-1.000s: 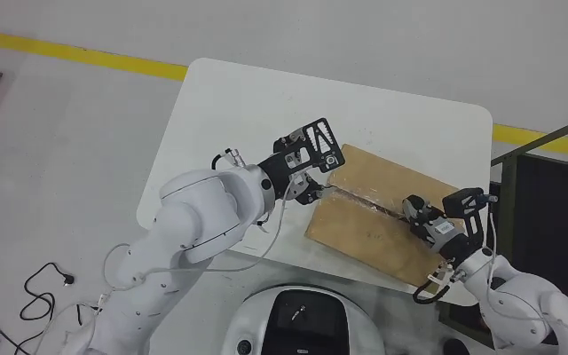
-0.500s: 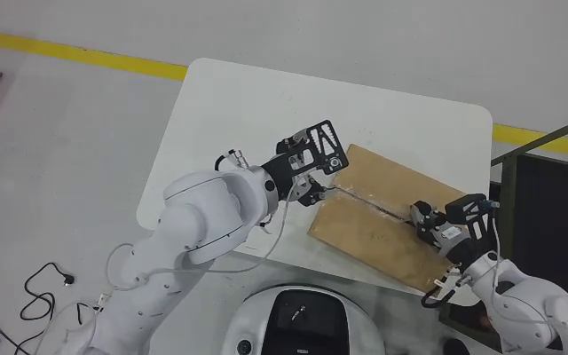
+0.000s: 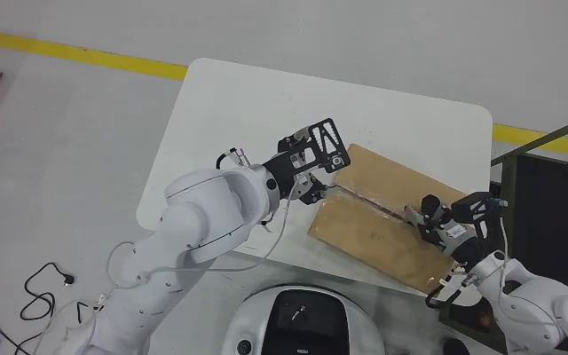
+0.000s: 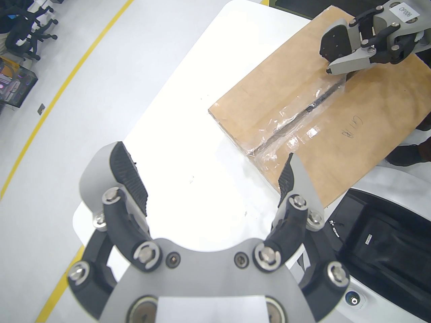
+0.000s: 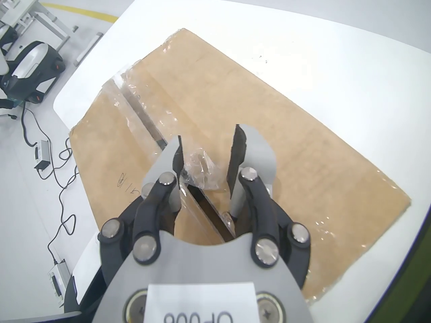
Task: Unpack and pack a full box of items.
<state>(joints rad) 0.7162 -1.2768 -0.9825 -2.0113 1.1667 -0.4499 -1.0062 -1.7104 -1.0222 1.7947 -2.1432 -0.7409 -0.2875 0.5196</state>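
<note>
**Top view:** A closed cardboard box [image 3: 386, 232] lies flat and askew on the right, near part of the white table [image 3: 266, 106], one corner close to the table's near edge. A strip of clear tape [image 3: 366, 202] runs along its centre seam. The left hand [image 3: 318, 188] hovers at the box's left end, by the end of the seam. The right hand [image 3: 422, 213] sits over the seam's opposite end. A yellow line [image 3: 89, 55] crosses the floor beyond the table.

**Left wrist view:** The left hand is spread wide, its ribbed pads [image 4: 129, 173] well apart and holding nothing, above bare table just beside the box's end face. One fingertip overlaps the box's taped corner in the picture, but does not touch it. Wrinkled tape wraps over that end of the box. At the far end of the seam, the right hand is low over the box top, its tips at the tape.

**Right wrist view:** The right hand is narrowed over the seam, fingers pointing nearly level over the box top. A crumpled wad [image 5: 202, 166] of tape sits between them, against one finger with a small gap to the other, so the hand is not closed on it. Below the hand, a dark slit [image 5: 205, 205] shows where the two top flaps part. Farther along, tape covers the seam to the box's far end. Power cables [image 5: 64, 176] trail on the floor beside the table.
</note>
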